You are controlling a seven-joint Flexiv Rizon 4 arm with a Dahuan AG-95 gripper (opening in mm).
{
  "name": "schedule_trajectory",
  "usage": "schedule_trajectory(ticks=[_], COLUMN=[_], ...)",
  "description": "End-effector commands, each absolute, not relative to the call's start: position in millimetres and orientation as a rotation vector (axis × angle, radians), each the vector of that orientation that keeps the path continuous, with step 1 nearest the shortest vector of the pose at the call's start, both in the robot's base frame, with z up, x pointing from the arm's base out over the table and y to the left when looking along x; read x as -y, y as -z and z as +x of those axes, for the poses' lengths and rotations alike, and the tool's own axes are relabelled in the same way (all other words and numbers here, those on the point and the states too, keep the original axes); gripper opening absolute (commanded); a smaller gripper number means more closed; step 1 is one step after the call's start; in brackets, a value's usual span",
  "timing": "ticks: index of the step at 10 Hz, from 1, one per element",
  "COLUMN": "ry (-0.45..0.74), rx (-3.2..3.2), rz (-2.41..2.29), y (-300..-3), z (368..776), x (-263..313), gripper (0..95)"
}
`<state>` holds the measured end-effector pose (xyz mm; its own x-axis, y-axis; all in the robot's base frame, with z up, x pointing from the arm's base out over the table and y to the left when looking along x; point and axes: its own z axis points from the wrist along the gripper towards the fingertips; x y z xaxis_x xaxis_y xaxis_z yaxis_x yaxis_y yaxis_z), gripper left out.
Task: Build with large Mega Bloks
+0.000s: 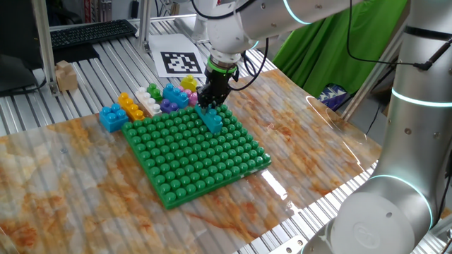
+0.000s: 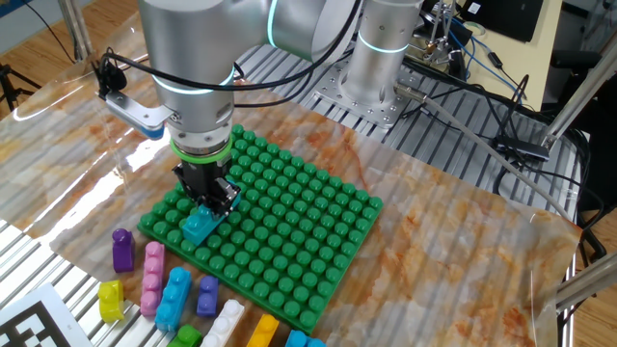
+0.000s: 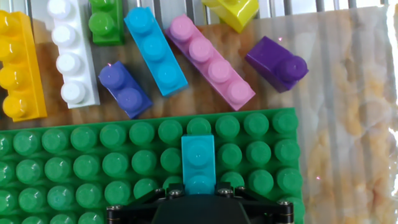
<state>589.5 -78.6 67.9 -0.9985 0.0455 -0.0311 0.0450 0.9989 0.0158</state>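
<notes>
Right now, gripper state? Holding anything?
Gripper: closed on a teal brick, which sits on the green baseplate near its edge.

1 square green studded plastic baseplate [image 3: 74, 162] is in sight, along with 1 teal brick [image 3: 198, 163], 1 long yellow [image 3: 18, 65], 1 white [image 3: 69, 53], 1 green [image 3: 106, 22], 2 blue [image 3: 154, 50], 1 pink [image 3: 211, 61], 2 purple [image 3: 277, 63] and 1 short yellow [image 3: 233, 9].

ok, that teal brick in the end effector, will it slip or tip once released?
Probably stiff: the teal brick looks like moulded plastic. Its glossy sides may slide in the end effector. It looks tilted on the baseplate, so it may tip unless pressed down. Flat sides, unlikely to roll.
</notes>
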Motion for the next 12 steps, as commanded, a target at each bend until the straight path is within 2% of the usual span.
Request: schedule_trajectory(ticks=[1,12], ry=[-0.034,-0.052], rx=[-3.112,-3.083], rz=[0.055,0.029], y=[-65.8,-45.7], z=[586.1,574.4], x=[77.8,75.9], gripper=[0.0,0.0])
